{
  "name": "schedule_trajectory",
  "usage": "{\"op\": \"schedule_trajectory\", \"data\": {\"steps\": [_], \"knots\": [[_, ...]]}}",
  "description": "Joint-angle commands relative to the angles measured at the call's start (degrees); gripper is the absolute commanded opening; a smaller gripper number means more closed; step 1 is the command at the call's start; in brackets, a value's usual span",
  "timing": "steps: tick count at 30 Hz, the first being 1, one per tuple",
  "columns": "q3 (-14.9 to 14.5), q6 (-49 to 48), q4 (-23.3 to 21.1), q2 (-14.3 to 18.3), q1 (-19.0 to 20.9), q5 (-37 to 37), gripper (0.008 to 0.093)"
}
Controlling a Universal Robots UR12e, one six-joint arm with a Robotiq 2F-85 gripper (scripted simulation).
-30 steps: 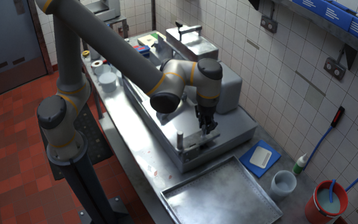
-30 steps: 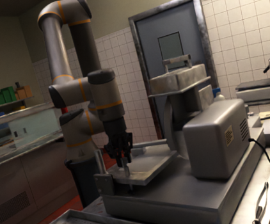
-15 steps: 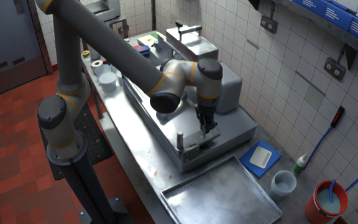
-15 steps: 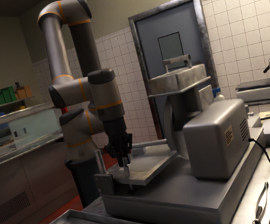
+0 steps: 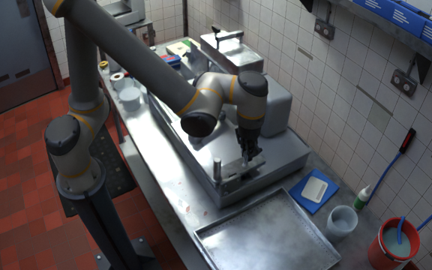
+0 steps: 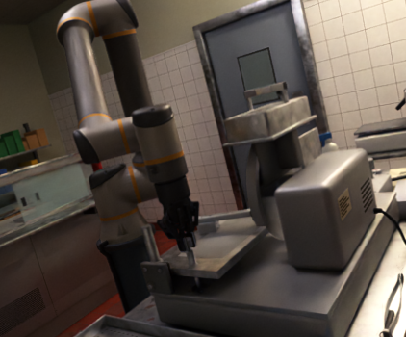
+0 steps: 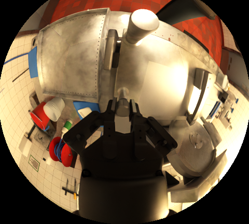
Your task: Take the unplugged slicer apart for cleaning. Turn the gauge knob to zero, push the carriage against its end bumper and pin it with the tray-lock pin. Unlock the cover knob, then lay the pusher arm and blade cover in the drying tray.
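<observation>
On the steel counter the slicer (image 5: 223,150) has its carriage (image 5: 238,165) at the end nearest the drying tray (image 5: 266,232), beside the end bumper (image 7: 110,50). My gripper (image 5: 246,162) points straight down over the carriage's corner, and its fingers are closed on the small steel tray-lock pin (image 7: 122,99), which stands upright. In the second side camera the pin (image 6: 190,255) reaches down to the carriage plate. An upright handle post (image 5: 217,168) rises from the carriage's front edge. The pusher arm (image 5: 229,35) lies low across the carriage's far side, and the round blade cover (image 7: 198,143) is mounted by the motor housing (image 6: 325,207).
The drying tray lies empty at the counter's near end. A blue mat with a scraper (image 5: 314,189), a grey cup (image 5: 341,223) and a green bottle (image 5: 362,198) sit to its right. A red bucket (image 5: 394,243) stands past the counter; tubs (image 5: 129,98) cluster at the far end.
</observation>
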Motion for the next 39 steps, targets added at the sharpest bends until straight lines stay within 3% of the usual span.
{"op": "schedule_trajectory", "data": {"steps": [1,39], "knots": [[0.1,0.0,0.0,0.1,0.0,0.0,0.0080],[0.7,0.0,-1.4,0.8,0.0,0.0,0.0080]]}}
